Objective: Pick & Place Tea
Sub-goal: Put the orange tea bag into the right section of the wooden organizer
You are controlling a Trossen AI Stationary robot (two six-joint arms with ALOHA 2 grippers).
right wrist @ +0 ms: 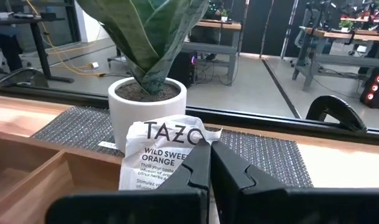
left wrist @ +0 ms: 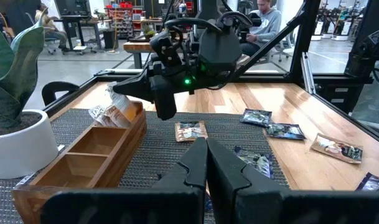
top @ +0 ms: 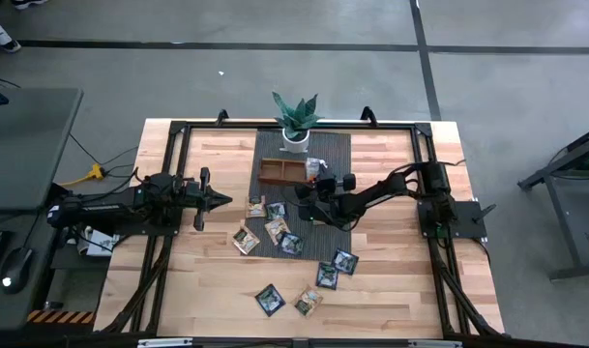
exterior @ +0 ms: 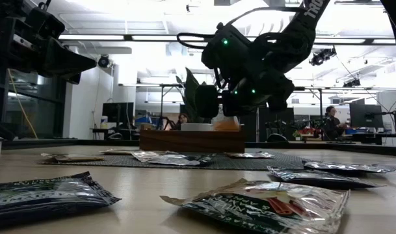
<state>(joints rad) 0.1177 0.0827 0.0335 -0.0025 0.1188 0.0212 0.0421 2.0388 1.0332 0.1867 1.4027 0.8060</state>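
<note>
The brown wooden tray (top: 278, 172) lies on a dark mat (top: 335, 155) in front of the potted plant (top: 296, 118). My right gripper (right wrist: 209, 144) reaches from the table's right side and is shut on a white-and-orange tea sachet (right wrist: 161, 155), holding it over the tray's end compartment (left wrist: 117, 124). Several more tea sachets, such as one (top: 277, 228) on the mat and another (top: 270, 299) on the bare wood, lie flat toward the near edge. My left gripper (top: 220, 198) waits shut at the left, level, touching nothing. My right gripper pinches the sachet between its two fingers at one side edge (right wrist: 192, 149), with the printed face toward the wrist camera. The fingers come roughly level from the table's right side. The sachet stands upright, crumpled, just above the tray (left wrist: 111, 111); whether its lower edge touches the tray does not show.
The plant's white pot (right wrist: 147, 106) stands just beyond the tray, its leaves overhanging it. A black frame (top: 178, 130) borders the table's far, left and right sides. Bare wood lies between the loose sachets (top: 327, 275) and the near edge. People sit at desks in the room behind.
</note>
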